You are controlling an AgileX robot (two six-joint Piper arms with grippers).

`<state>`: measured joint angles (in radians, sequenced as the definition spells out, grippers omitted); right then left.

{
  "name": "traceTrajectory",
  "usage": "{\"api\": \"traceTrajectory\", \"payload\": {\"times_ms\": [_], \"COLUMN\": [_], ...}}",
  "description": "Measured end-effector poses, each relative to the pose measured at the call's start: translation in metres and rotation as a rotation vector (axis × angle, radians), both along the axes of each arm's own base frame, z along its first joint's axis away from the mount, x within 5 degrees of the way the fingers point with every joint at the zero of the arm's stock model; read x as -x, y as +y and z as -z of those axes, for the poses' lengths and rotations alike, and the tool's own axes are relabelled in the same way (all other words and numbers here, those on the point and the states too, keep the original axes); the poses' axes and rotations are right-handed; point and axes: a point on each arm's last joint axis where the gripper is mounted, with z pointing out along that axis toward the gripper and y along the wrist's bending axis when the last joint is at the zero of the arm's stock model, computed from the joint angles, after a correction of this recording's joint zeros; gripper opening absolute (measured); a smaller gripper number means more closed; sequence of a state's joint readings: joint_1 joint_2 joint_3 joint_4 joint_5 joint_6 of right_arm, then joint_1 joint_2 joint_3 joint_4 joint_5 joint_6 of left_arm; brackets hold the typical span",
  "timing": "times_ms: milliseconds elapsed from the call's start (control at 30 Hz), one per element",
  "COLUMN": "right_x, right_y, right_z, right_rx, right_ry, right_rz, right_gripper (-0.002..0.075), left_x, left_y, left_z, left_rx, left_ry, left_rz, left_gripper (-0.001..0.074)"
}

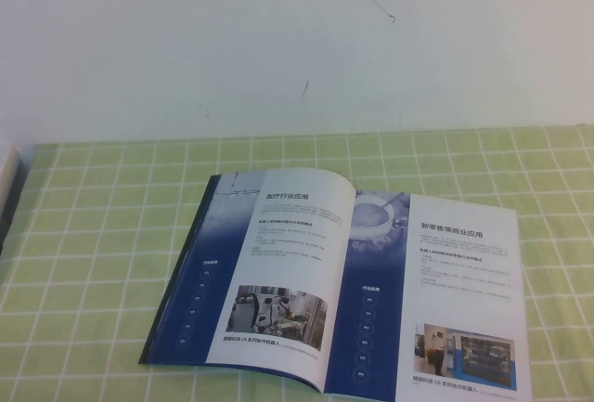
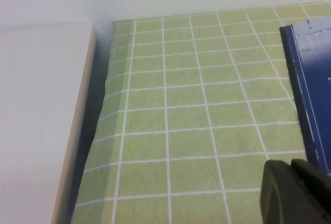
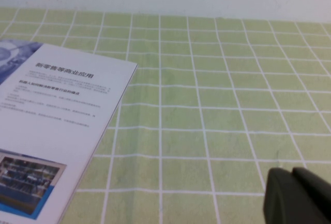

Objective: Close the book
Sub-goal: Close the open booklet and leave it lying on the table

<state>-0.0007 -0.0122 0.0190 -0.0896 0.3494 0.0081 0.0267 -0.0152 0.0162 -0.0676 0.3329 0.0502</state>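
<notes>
High view: open book lies on the checked cloth, front-centre, no arms in sight. It's thin and glossy, so probably light, floppy and slippery. Best hold is likely an outer page edge, folded over the spine.
Left wrist view: left gripper is over the cloth near the book's dark left edge; can't tell its opening.
Right wrist view: right gripper is over the cloth, apart from the right page; can't tell its opening either.

Book flat on tablecloth — left pincer near its left edge, right pincer off to its right
</notes>
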Motion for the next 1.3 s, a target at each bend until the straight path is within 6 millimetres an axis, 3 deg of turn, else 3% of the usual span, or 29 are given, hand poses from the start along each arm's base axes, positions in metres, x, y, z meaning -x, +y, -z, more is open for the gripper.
{"api": "traceTrajectory", "payload": {"times_ms": [333,567,833,1033,1300], "right_x": [-0.002,-0.005,0.003,0.005,0.004], "right_y": [0.000,0.003,0.006,0.006,0.005], "right_z": [-0.003,-0.033,-0.066,-0.071,-0.069], "right_rx": [0.006,0.028,0.124,0.129,0.088], "right_ry": [-0.058,-0.397,-0.764,-0.827,-0.780], "right_rz": [-0.005,-0.034,-0.059,-0.061,-0.048], "right_gripper": [-0.0003,-0.0003,-0.0003,-0.0003,-0.0003], "left_x": [-0.002,-0.002,0.014,0.025,0.026], "left_y": [0.000,0.002,0.004,0.005,0.005], "left_z": [-0.005,-0.039,-0.077,-0.090,-0.091], "left_rx": [-0.002,-0.010,-0.020,-0.024,0.084], "left_ry": [-0.073,-0.453,-0.910,-1.098,-1.109], "left_rz": [-0.004,-0.026,-0.052,-0.062,-0.037], "left_gripper": [-0.0004,-0.0004,-0.0004,-0.0004,-0.0004]}}
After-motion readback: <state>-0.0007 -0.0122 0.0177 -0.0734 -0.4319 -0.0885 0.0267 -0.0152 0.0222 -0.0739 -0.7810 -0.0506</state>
